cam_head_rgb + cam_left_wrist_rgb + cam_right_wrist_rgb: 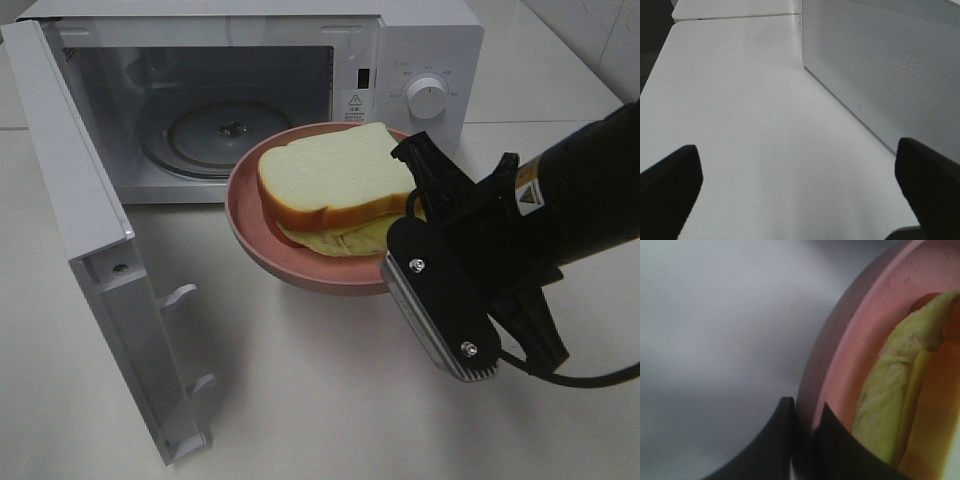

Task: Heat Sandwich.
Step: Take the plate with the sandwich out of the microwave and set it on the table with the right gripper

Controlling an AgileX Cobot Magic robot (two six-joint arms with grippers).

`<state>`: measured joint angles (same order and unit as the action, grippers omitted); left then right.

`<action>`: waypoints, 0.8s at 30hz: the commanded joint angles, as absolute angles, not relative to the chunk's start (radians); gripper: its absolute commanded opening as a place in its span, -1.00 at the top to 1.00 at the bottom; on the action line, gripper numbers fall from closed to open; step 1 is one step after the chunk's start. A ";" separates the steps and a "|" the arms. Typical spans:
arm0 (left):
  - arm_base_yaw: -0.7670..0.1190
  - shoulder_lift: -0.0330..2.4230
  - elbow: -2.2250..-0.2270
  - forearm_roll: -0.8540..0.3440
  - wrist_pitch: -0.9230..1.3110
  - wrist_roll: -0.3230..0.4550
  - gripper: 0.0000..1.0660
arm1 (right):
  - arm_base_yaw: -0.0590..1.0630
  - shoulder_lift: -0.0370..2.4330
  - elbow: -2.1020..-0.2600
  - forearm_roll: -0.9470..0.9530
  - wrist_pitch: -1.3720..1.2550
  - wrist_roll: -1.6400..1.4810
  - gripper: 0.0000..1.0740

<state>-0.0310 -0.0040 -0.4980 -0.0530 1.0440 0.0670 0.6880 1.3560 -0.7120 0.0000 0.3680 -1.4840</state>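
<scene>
Sandwich on pink plate, microwave open

Right arm: we see it enter the high view from the right edge, black-sleeved, angled down toward the middle. Right hand: black body with a ribbed metal plate facing the camera and a cable trailing beneath; its fingers are pinched close together on the rim of the pink plate, one inside, one outside.

Left hand: spread wide, holding nothing; we see its two dark fingertips at opposite edges, low over the desk.
</scene>
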 commanded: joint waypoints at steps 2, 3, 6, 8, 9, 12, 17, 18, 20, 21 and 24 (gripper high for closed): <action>-0.027 -0.030 -0.495 -0.054 1.028 0.063 -0.90 | 0.689 1.282 -0.676 0.000 0.364 -1.449 0.97; -0.027 -0.030 -0.495 -0.054 1.028 0.063 -0.90 | 0.689 1.282 -0.676 0.000 0.364 -1.449 0.97; -0.027 -0.030 -0.495 -0.054 1.028 0.063 -0.90 | 0.689 1.229 -0.633 0.000 0.403 -1.433 0.97; -0.027 -0.030 -0.495 -0.054 1.028 0.063 -0.90 | 0.689 1.218 -0.625 0.000 0.411 -1.432 0.97; -0.027 -0.030 -0.495 -0.054 1.028 0.063 -0.90 | 0.689 1.188 -0.607 0.000 0.423 -1.420 0.97; -0.027 -0.030 -0.495 -0.054 1.028 0.063 -0.90 | 0.689 1.149 -0.583 0.000 0.433 -1.384 0.97; -0.027 -0.030 -0.495 -0.054 1.028 0.063 -0.90 | 0.689 1.099 -0.568 -0.041 0.456 -1.325 0.97; -0.027 -0.030 -0.495 -0.054 1.028 0.063 -0.90 | 0.689 1.077 -0.559 -0.081 0.466 -1.282 0.97; -0.027 -0.030 -0.495 -0.054 1.028 0.063 -0.90 | 0.689 1.061 -0.558 -0.125 0.488 -1.231 0.97; -0.027 -0.030 -0.495 -0.054 1.028 0.063 -0.90 | 0.689 1.054 -0.558 -0.151 0.500 -1.200 0.97; -0.027 -0.030 -0.495 -0.054 1.028 0.063 -0.90 | 0.689 1.039 -0.558 -0.230 0.530 -1.094 0.99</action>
